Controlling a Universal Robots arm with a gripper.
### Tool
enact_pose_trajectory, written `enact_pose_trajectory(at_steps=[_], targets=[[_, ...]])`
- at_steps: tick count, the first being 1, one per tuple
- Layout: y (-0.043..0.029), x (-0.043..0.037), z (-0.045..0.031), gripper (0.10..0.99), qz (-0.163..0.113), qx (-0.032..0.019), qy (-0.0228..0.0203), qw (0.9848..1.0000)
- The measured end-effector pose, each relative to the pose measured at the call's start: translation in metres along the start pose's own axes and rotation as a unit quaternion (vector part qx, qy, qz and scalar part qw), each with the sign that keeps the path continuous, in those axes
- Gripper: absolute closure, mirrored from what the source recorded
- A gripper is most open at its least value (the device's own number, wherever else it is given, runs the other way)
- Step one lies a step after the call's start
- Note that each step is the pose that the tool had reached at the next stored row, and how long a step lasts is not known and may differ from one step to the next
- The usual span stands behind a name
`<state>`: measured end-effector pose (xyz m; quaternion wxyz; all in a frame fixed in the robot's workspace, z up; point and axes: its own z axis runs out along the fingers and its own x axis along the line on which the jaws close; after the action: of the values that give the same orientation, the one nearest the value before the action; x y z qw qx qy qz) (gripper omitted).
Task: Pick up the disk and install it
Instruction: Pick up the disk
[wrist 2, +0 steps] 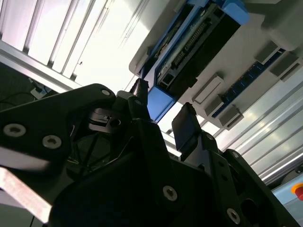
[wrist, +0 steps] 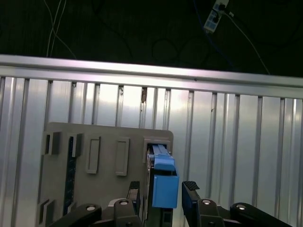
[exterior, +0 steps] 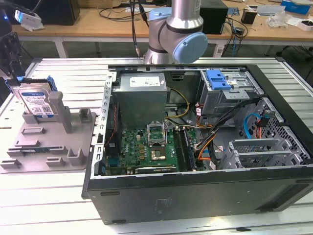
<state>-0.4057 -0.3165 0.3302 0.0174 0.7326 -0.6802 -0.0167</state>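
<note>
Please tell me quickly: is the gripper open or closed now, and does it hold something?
Gripper: open, one finger on each side of the disk, which stands in the grey holder; it holds nothing.

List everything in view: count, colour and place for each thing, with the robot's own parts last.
table: one, silver slats
fixture: one, grey, on table
disk: one, silver with blue carrier, standing in fixture, exterior view's left
computer case: one, black, open, centre
power-supply box: one, grey, inside case
motherboard: one, green, inside case
latch tab: one, blue, on drive cage
robot arm: one, silver and blue, behind case
jaws: two, black, open, either side of disk's blue end in both wrist views
</note>
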Motion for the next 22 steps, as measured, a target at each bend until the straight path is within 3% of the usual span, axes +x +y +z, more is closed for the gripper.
enact_pose_trajectory(at_steps=[22], targets=[[-0.0008, 0.0003, 0.0111, 0.604, 0.001, 0.0000, -0.0001, 1.0000]])
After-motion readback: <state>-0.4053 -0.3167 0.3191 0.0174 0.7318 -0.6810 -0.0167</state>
